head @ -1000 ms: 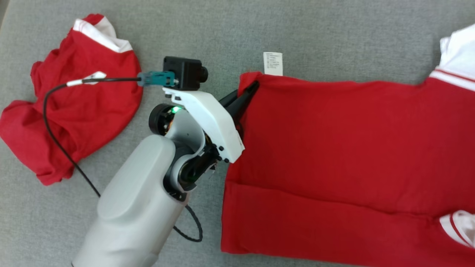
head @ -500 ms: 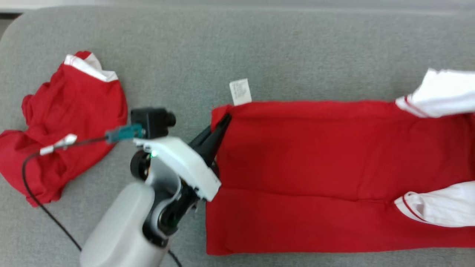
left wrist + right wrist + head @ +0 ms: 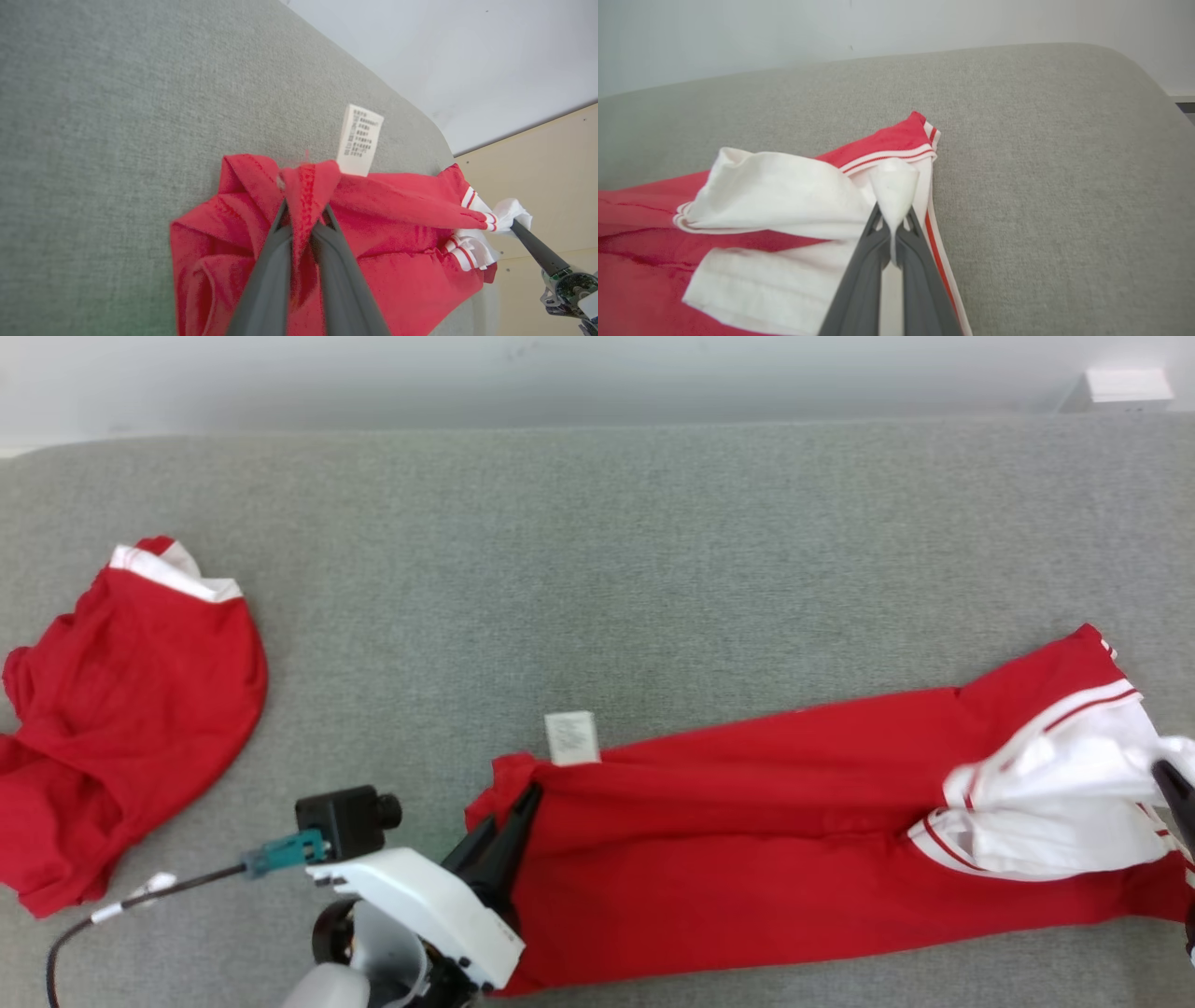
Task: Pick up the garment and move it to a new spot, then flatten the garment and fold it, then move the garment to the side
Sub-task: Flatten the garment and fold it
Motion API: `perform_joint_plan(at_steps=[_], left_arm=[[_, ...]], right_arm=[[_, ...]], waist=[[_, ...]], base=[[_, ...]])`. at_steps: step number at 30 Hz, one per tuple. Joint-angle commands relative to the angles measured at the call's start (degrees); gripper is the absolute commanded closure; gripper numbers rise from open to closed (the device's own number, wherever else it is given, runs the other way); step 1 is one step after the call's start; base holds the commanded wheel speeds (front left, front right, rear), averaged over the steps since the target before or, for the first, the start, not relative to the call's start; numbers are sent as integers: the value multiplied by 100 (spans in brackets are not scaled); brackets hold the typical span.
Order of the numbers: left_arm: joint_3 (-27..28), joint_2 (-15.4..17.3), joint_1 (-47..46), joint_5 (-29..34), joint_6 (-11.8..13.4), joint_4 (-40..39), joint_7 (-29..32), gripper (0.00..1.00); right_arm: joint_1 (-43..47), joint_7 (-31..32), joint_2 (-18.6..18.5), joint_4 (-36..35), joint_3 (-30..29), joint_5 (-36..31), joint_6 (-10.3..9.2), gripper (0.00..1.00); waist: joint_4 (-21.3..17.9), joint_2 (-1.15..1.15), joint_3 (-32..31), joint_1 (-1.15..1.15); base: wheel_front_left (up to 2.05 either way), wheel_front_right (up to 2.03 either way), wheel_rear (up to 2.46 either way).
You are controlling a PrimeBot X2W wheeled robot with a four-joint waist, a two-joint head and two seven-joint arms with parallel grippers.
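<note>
1. Nearest the robot, low in the head view: left gripper (image 3: 523, 798), clamped tight on one end corner of the garment (image 3: 747, 840), with a ridge of red hem pinched up between the dark fingers in the left wrist view.
2. At the robot's far right: right gripper (image 3: 1172, 784), closed likewise, nipping a small peak of the white trim (image 3: 1046, 803) at the garment's other end.
3. Between the two grips: red cloth drawn out lengthwise across the grey cushion (image 3: 597, 569), gathered into long ridges rather than spread flat. Cannot tell whether the middle rests fully on the cushion. Probably held at both ends of one long side to fold that side over onto the rest of the garment; looks like the folding stage, with the other long side already folded in.
4. Just beyond the left grip: white care label (image 3: 571, 737), poking out from the garment's far edge and lying on the cushion.
5. Farther off at the left, well apart: a second red garment (image 3: 131, 709), crumpled in a heap and touched by neither gripper.
6. Farthest: the cushion's back edge against a pale wall (image 3: 560, 373).
</note>
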Motion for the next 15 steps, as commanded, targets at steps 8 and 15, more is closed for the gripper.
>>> perform_joint_plan(at_steps=[8,15], left_arm=[[241,562,505,1072,325,260,-1337,0],[395,612,981,1923,584,130,-2317,0]], right_arm=[[113,280,-17,355,-277,-55,-7,0],[-98,1089,-76,355,-764,130,-7,0]], waist=[[-183,0,-260,1],[-51,0,-324,1]], base=[[0,0,0],[0,0,0]])
